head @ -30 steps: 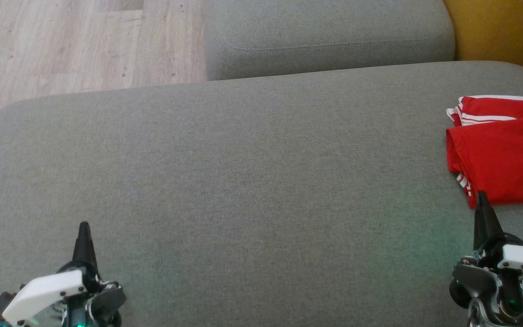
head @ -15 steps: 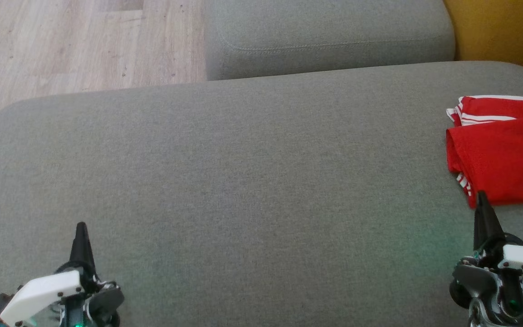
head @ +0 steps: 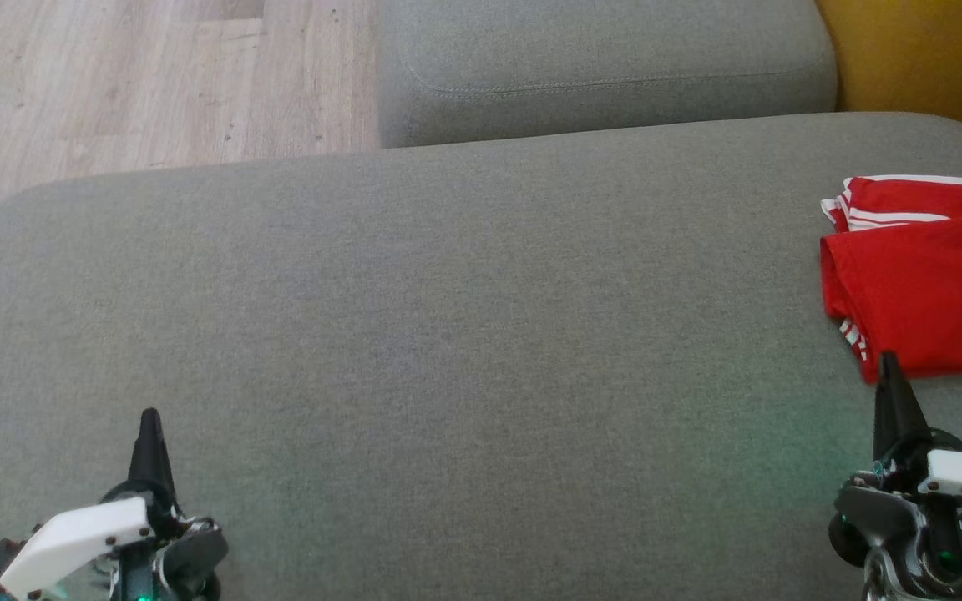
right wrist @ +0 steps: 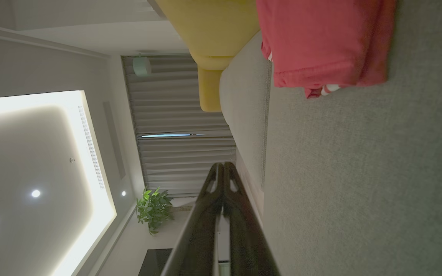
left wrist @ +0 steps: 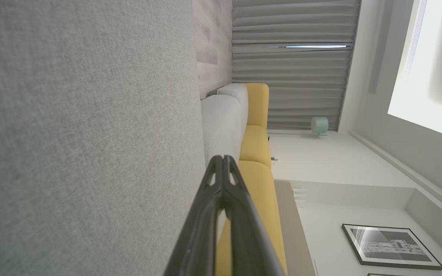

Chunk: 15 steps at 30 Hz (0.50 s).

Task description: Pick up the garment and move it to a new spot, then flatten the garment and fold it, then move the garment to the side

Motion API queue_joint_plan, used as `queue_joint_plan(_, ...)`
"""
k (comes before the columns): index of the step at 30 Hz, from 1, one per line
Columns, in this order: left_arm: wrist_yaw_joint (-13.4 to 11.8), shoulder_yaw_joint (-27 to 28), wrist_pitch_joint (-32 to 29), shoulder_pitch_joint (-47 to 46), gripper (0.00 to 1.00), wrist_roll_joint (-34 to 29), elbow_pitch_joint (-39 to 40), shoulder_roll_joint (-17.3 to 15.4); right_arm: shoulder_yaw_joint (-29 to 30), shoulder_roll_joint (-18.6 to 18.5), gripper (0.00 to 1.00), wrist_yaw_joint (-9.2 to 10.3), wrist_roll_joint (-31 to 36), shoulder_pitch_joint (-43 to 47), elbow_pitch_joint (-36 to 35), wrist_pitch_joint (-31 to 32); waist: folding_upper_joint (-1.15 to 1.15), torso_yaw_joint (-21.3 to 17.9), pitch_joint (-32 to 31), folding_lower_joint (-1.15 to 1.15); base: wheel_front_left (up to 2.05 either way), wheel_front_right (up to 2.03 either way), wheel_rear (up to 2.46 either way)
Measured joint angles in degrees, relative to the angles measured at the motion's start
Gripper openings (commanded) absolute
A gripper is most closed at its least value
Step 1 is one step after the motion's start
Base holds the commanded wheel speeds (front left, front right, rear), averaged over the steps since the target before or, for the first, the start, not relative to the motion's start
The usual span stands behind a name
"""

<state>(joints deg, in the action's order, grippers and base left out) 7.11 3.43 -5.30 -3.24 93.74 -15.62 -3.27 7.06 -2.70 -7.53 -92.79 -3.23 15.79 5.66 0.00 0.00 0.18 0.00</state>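
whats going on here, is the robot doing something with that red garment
A red garment with white stripes lies folded at the right side of the grey sofa cushion, with nothing holding it. The robot's left gripper and right gripper are both shut and empty near the front edge; the right one points at the garment, short of it. The folding looks done.

A: what's the surface?
B: big grey fabric cushion (head: pixel 448 317), with a second grey cushion (head: pixel 606 58) butted up behind it.
A: anything on it?
B: folded red garment (head: pixel 924 284), white stripes, lying flat at robot's right end.
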Motion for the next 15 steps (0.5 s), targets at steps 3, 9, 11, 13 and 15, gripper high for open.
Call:
queue_joint_plan(3,0.0,0.0,0.0,0.0,0.0,-0.1,0.0,0.0,0.0,0.0,0.0,0.0,0.0,0.0,0.0,0.0,0.0,0.0,0.0,0.0,0.0,0.0,0.0)
queue_joint_plan(9,0.0,0.1,0.0,0.0,0.0,-0.1,0.0,0.1,0.1,0.0,0.0,0.0,0.0,0.0,0.0,0.1,0.0,0.0,0.0,0.0,0.0,0.0,0.0)
queue_joint_plan(11,0.0,0.1,-0.2,0.0,0.0,-0.1,0.0,0.1,0.2,0.0,0.0,0.0,0.0,0.0,0.0,0.1,0.0,0.0,0.0,0.0,0.0,0.0,0.0)
queue_joint_plan(13,0.0,0.1,-0.2,0.0,0.0,-0.1,0.0,0.1,0.2,0.0,0.0,0.0,0.0,0.0,0.0,0.1,0.0,0.0,0.0,0.0,0.0,0.0,0.0)
queue_joint_plan(15,0.0,0.1,-0.2,0.0,0.0,-0.1,0.0,0.1,0.2,0.0,0.0,0.0,0.0,0.0,0.0,0.1,0.0,0.0,0.0,0.0,0.0,0.0,0.0)
